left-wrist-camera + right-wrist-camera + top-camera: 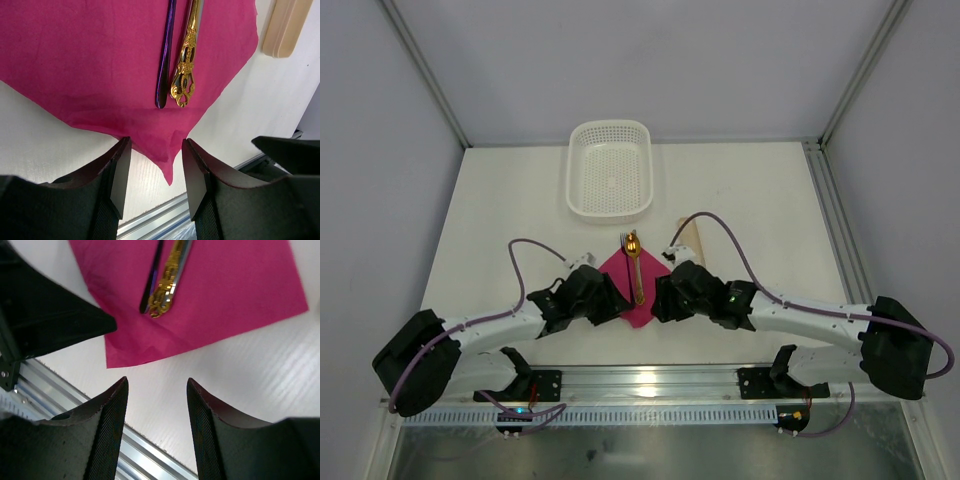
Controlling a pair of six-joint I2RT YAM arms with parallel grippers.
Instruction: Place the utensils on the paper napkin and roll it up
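Observation:
The magenta paper napkin (pixel 633 290) lies flat as a diamond between both arms. On it lie a gold utensil (pixel 635 262) and a darker purple-grey one beside it, seen in the left wrist view as a gold handle (pixel 185 70) and a dark handle (pixel 165 60). My left gripper (pixel 154 150) is open, its jaws either side of the napkin's near corner (pixel 165 150), not closed on it. My right gripper (pixel 156 390) is open and empty over bare table, just short of the napkin's edge (pixel 150 352). The utensils also show in the right wrist view (pixel 167 280).
A white perforated basket (pixel 610 168) stands at the back centre. A pale beige flat strip (pixel 688 240) lies right of the napkin, also in the left wrist view (pixel 285 27). The aluminium rail (pixel 650 380) runs along the table's near edge.

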